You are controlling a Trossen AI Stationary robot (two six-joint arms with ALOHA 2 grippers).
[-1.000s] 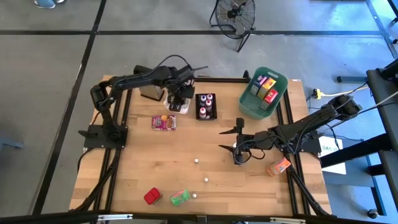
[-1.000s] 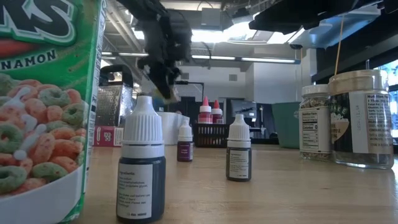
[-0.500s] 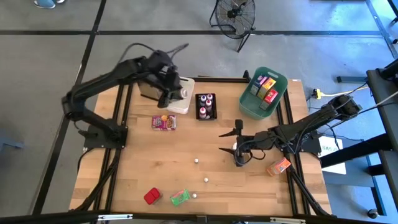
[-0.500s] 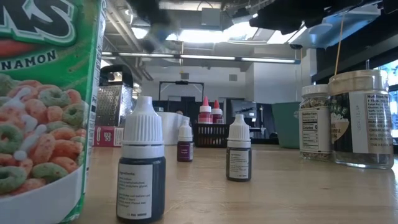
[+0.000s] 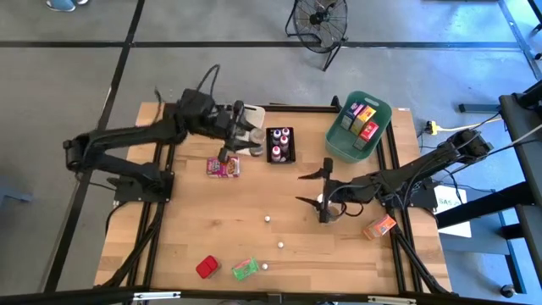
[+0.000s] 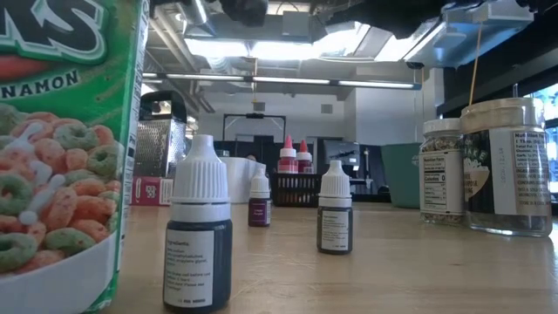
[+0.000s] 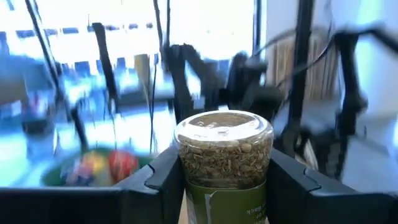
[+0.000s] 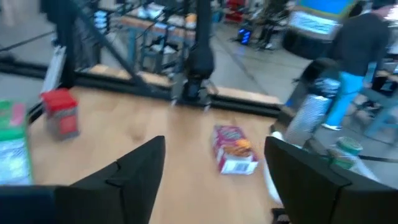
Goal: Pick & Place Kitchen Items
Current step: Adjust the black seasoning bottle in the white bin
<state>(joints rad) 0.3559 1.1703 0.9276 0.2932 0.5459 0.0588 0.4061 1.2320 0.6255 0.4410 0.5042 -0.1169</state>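
A clear jar of seeds point(image 7: 224, 155) with a green label sits between the fingers of my left gripper point(image 5: 230, 131). The gripper points level above the white bin point(image 5: 251, 140) at the table's far side. My right gripper point(image 5: 298, 190) hovers open over the table's middle right with nothing between its fingers point(image 8: 140, 171). On the table lie a pink packet point(image 5: 223, 167), a red can point(image 5: 207, 267), a green packet point(image 5: 245, 269), an orange packet point(image 5: 378, 226) and small white-capped bottles point(image 5: 267, 219). More packets fill the teal bin point(image 5: 339, 144). My left gripper pinches the jar's glass body near its base between its two fingers, one on each side. The fingers come at it level. The jar is upside down in the hold, lifted clear of the bin and the table.
A black bin point(image 5: 280, 144) with red-capped bottles stands next to the white bin. The grater point(image 6: 164, 148) is at the far left. In the low view a cereal box point(image 6: 61, 148), dropper bottles point(image 6: 199, 235) and two jars point(image 6: 504, 166) stand near. A person point(image 8: 354, 56) is beyond the table.
My left gripper has risen from over the white bin, tipped from pointing down to level and drawn back a little toward the table's left edge. The jar has gone up with it, clear of the bin.
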